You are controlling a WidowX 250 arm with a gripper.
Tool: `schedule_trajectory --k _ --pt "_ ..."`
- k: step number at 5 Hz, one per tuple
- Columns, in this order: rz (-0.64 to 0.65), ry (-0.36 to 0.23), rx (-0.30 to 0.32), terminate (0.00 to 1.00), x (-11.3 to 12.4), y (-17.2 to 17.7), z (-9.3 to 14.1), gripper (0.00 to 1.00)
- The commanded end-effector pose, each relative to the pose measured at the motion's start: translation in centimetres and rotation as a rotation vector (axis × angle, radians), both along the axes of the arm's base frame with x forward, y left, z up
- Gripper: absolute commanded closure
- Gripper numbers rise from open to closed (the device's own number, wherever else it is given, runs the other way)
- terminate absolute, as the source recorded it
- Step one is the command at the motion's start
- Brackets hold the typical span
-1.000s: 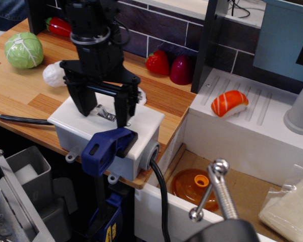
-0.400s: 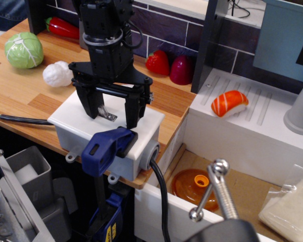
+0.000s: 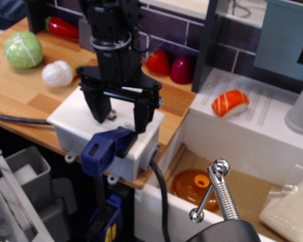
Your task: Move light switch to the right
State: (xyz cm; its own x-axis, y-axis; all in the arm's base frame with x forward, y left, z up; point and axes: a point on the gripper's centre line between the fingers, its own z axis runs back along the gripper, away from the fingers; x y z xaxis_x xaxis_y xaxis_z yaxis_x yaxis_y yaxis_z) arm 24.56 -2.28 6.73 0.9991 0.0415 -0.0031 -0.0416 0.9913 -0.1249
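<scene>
The white plastic box (image 3: 73,126) sits on the wooden counter's front edge, with a black cable (image 3: 161,196) leaving its right end. The small silver toggle lever (image 3: 111,116) on its top shows only partly, right beside my left finger (image 3: 102,108). My black gripper (image 3: 121,115) stands upright over the box with its two fingers spread. The lever lies between them, against the left one. The right finger (image 3: 141,118) reaches down near the box's top. A blue clamp (image 3: 105,146) grips the box's front edge.
A green cabbage (image 3: 22,49) and a white cauliflower (image 3: 57,73) lie at the left. A strawberry (image 3: 157,61) and a dark red vegetable (image 3: 182,69) stand behind. A sushi piece (image 3: 230,102) and grey cup (image 3: 300,113) rest on the white sink. A metal handle (image 3: 214,189) is in front.
My gripper has moved right across the box top, staying spread. The lever, earlier seen leaning between the fingers, is now mostly hidden against the left finger.
</scene>
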Motion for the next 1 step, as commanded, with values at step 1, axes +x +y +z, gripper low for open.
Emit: schedule_trajectory --k 1 --pt "-0.036 -0.011 0.018 1.0 0.1 -1.26 0.81 0.0"
